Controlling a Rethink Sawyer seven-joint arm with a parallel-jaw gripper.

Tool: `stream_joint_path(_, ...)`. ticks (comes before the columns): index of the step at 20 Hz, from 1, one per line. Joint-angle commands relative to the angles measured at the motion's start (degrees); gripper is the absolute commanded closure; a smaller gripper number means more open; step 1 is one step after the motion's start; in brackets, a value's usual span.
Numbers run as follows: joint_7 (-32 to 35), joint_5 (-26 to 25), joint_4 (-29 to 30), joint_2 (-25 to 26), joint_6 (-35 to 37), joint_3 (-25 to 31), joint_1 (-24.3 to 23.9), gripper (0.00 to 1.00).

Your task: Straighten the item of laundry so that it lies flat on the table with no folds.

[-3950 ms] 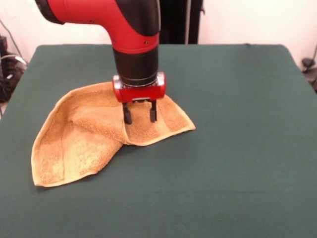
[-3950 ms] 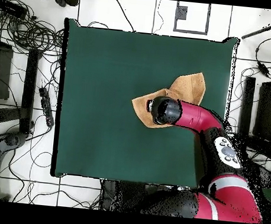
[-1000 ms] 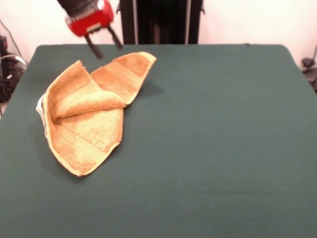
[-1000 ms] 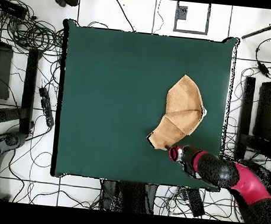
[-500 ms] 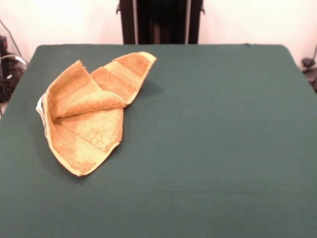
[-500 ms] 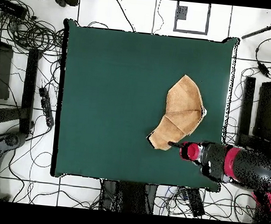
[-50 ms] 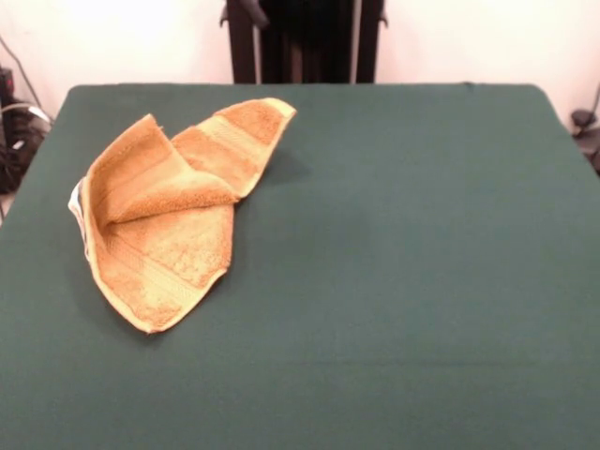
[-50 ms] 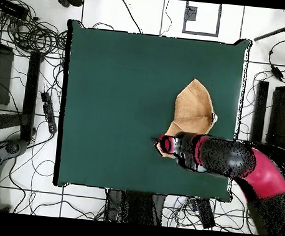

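Overhead view: folded towel (image 8: 192, 112) on the right part of the green table (image 8: 116, 95); the gripper (image 8: 165, 143) sits over the towel's lower corner, its finger spread indiscernible. Front view: towel (image 7: 169, 211) at left, creased.

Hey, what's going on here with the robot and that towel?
A red and black robot arm is working on flattening an orange-tan towel on a green table. The towel lies crumpled near one side of the table, with one part folded over the rest, so it isn't flat yet. In the overhead view the gripper is over the towel's corner nearest the robot; whether it is open or shut can't be made out. The front view shows only the towel.
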Motion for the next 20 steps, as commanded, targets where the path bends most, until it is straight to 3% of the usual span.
stream_joint_path(1, 14.8, -8.7, -5.9, 10.6, -9.2, -15.5, 14.9, 0.0)
stream_joint_path(7, 16.5, -14.0, -13.2, 15.5, -9.1, -27.1, 25.3, 0.0)
stream_joint_path(11, 14.8, -14.8, -17.4, 17.7, -7.1, -32.0, 29.3, 0.0)
stream_joint_path(16, 8.7, -18.0, -18.8, 21.1, -11.4, -34.1, 28.7, 0.0)
stream_joint_path(20, 4.1, -21.3, -17.8, 20.4, -12.9, -34.3, 27.0, 0.0)
